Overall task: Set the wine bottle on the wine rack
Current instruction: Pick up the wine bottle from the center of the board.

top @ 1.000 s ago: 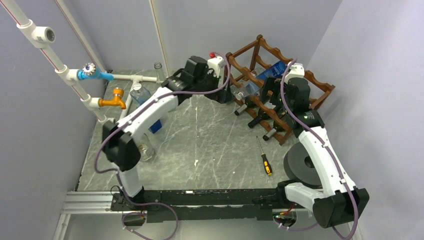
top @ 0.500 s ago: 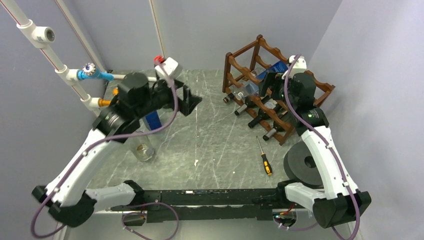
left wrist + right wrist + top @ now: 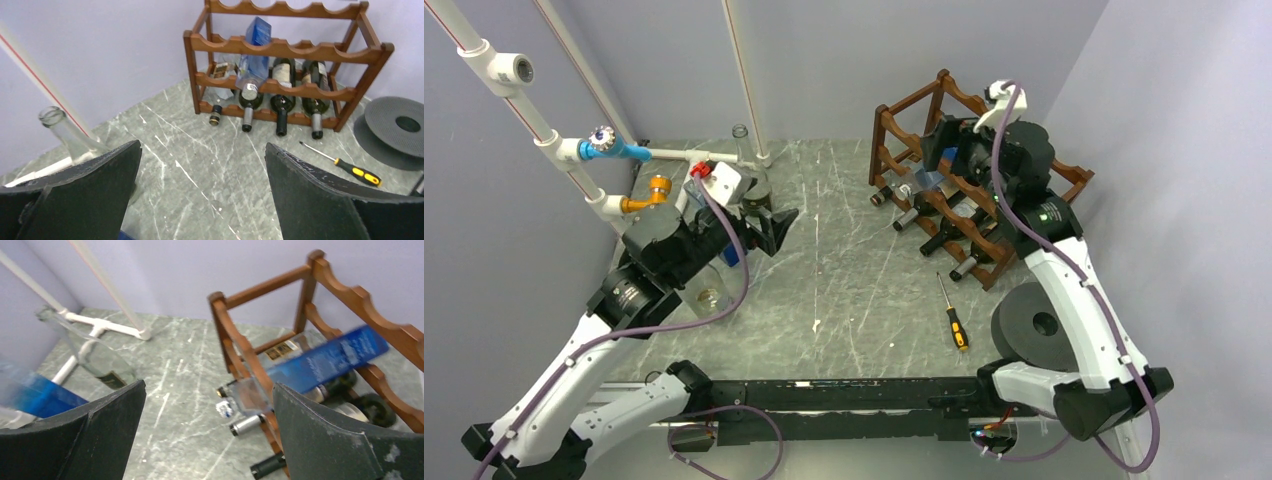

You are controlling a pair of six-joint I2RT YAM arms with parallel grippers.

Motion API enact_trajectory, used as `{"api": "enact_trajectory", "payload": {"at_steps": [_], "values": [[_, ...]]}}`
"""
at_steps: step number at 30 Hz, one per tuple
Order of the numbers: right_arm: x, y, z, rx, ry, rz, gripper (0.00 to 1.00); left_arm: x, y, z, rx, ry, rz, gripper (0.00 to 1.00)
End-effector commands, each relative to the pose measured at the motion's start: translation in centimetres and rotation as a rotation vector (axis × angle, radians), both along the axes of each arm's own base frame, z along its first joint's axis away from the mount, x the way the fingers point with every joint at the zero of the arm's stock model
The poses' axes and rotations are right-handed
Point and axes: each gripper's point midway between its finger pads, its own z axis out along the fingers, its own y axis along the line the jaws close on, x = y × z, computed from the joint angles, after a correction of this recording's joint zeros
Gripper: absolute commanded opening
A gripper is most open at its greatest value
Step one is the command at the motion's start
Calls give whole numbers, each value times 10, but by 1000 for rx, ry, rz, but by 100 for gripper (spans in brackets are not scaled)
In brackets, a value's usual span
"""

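The wine bottle (image 3: 252,60), clear with a blue label, lies sloped in the wine rack (image 3: 285,50), neck toward the front, just beside the rack's dark bottles (image 3: 282,75). The right jaws stand wide apart and empty close above the rack. The left jaws, equally wide and empty, hang well away from it over the counter (image 3: 200,165).

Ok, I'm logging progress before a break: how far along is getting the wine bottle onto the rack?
Looks done: the blue-labelled bottle lies in the wine rack, neck forward, beside the dark bottles, though tilted. In hand: nothing; left hand and right hand are open and empty. Left: perhaps straightening it; a clear bottle sits off the rack.
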Motion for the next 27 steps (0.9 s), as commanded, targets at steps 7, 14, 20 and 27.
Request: {"api": "enact_trajectory", "payload": {"at_steps": [7, 14, 20, 27], "values": [[8, 114, 17, 10, -57, 175, 100, 2, 30, 37, -86, -117, 142, 100], [11, 197, -18, 46, -7, 321, 100, -13, 58, 51, -168, -192, 215, 99], [11, 248, -47, 59, 36, 395, 100, -22, 73, 57, -210, -230, 249, 99], [-8, 297, -63, 125, 7, 499, 100, -27, 75, 62, -229, -236, 238, 99]]}}
